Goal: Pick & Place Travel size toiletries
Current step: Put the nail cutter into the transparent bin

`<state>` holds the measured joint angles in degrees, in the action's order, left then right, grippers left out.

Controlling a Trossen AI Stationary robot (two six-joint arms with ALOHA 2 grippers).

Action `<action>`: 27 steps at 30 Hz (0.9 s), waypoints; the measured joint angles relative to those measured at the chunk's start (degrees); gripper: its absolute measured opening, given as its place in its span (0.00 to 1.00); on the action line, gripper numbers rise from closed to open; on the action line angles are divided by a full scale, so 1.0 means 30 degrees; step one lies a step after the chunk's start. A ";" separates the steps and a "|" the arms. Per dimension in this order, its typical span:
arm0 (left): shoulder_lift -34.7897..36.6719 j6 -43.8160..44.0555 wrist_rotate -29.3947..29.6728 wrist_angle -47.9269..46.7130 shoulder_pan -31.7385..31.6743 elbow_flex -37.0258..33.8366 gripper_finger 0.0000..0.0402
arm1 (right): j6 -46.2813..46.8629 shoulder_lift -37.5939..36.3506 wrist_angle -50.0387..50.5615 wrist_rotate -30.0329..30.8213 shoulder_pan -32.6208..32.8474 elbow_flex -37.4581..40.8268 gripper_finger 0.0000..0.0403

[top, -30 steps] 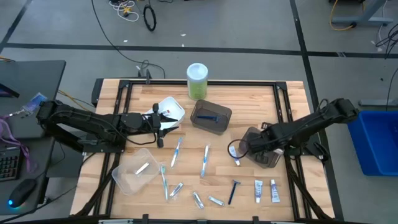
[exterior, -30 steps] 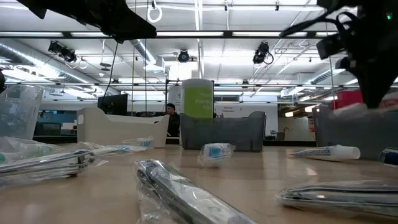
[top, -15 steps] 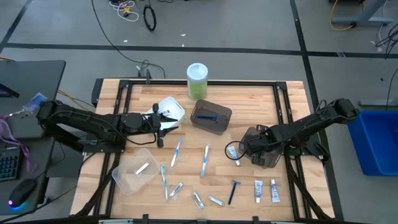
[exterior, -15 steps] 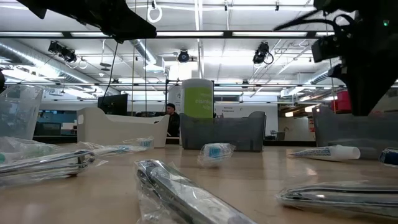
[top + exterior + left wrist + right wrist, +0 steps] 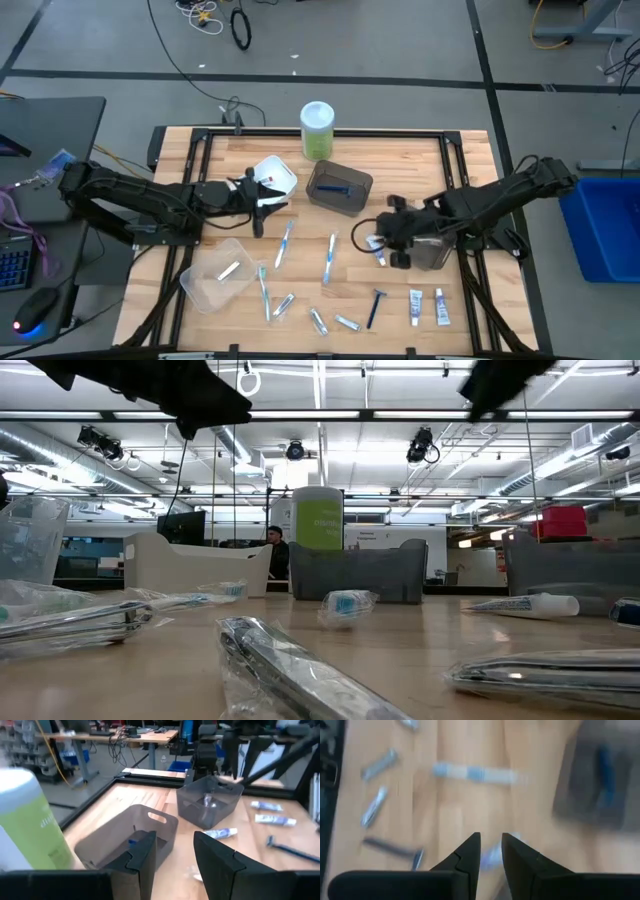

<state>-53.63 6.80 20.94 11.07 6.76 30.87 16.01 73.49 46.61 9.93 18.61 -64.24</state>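
Since a second ago, right gripper (image 5: pixel 382 243) moved toward nine o'clock, fingers slightly parted over a small white tube (image 5: pixel 379 259) lying twelve-to-six; left gripper (image 5: pixel 262 197) open, empty.

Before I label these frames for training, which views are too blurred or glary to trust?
Right wrist view: smeared throughout, the blue-and-white wrapped toothbrush and dark grey plastic bin only streaks. Low view: the nearest clear-wrapped item is soft, ceiling lights glare, and the arms overhead are black silhouettes. Left wrist view: the tall green canister close by is unfocused. High view: evenly lit and sharp.
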 joint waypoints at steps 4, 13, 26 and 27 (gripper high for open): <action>0.0000 0.2658 -0.0090 0.0000 0.0000 0.0000 0.34 | -0.4129 0.0152 -0.3467 0.1261 0.0000 0.0004 0.21; -0.1124 0.5901 -0.3483 0.3313 0.0312 -0.0014 0.34 | -0.7284 0.0146 -0.7354 0.1179 -0.0189 0.1609 0.21; -0.8278 0.4229 -0.4609 -0.4166 0.3050 0.7906 0.34 | -1.0391 0.0146 -1.0301 0.2633 -0.2558 0.1847 0.22; -0.8744 0.4791 -0.4446 -0.5746 0.3211 0.8879 0.34 | -1.0730 0.0146 -1.0368 0.2447 -0.2724 0.1847 0.22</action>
<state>-79.86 21.17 7.60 -6.17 16.40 57.51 -16.18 73.93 15.51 17.27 10.44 -58.70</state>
